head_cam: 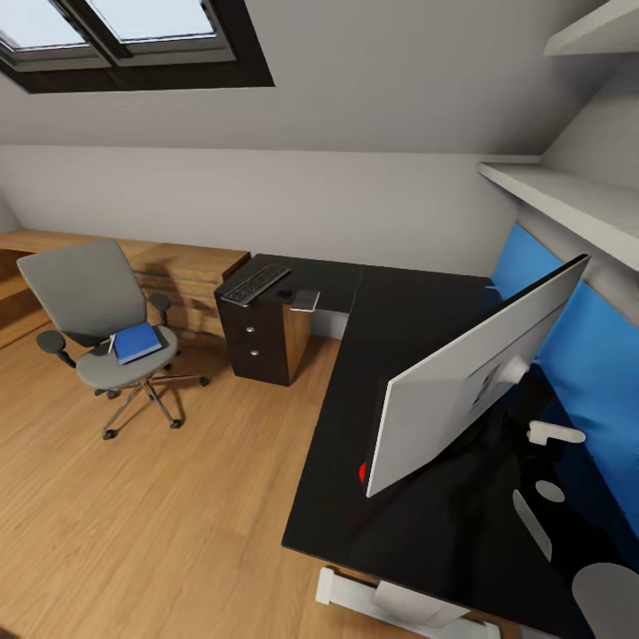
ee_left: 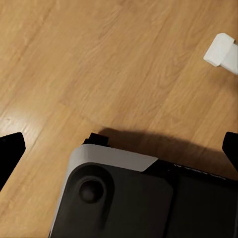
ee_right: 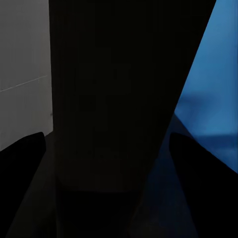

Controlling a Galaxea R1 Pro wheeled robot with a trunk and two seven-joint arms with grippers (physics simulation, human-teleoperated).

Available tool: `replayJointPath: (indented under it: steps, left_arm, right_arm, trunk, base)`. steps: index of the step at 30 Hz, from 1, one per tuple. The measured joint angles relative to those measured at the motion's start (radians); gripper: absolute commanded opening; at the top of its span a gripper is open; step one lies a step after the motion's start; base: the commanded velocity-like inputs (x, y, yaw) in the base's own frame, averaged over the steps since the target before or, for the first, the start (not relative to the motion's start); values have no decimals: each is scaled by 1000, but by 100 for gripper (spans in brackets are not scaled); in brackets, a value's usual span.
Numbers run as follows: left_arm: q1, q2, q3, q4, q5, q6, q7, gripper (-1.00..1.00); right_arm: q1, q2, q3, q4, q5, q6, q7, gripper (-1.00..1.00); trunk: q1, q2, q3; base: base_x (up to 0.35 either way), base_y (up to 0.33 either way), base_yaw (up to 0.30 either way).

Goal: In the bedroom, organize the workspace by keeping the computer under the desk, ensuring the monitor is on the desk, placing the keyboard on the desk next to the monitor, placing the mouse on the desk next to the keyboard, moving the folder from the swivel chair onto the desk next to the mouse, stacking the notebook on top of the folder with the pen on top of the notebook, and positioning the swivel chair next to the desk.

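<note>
The black-topped desk [head_cam: 355, 426] fills the right side of the head view. On it the monitor [head_cam: 470, 382] stands with its grey back toward me. The keyboard [head_cam: 256, 284] and the grey notebook [head_cam: 306, 300] lie on the desk's far wing above the drawers. Left of the desk stands the swivel chair [head_cam: 89, 293], with the blue folder [head_cam: 138, 342] on its seat and a thin light pen [head_cam: 113, 344] beside it. My left gripper [ee_left: 119, 151] is open over the floor. My right gripper [ee_right: 106, 183] is open, facing a dark panel. The computer is out of view.
A light-wood dresser [head_cam: 186, 266] runs along the back wall behind the chair. White shelves [head_cam: 568, 195] hang above the blue back panel [head_cam: 603, 373]. A white desk leg [ee_left: 223, 52] and my own base [ee_left: 129, 198] show in the left wrist view. Wood floor [head_cam: 177, 515] lies between chair and desk.
</note>
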Motion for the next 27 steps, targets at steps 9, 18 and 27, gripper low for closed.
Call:
replayJointPath:
  steps: [9, 18, 27]
  left_arm:
    - [0, 2, 0, 0, 0, 0, 0, 100]
    - [0, 3, -1, 0, 1, 0, 0, 100]
    - [0, 3, -1, 1, 1, 0, 0, 100]
  right_arm:
    - [0, 0, 0, 0, 0, 0, 0, -100]
    - [0, 0, 0, 1, 0, -1, 0, -100]
    - [0, 0, -1, 1, 0, -1, 0, -100]
  trunk:
    - [0, 0, 0]
    - [0, 0, 0]
    - [0, 0, 0]
  base:
    - [0, -3, 0]
    - [0, 0, 0]
    - [0, 0, 0]
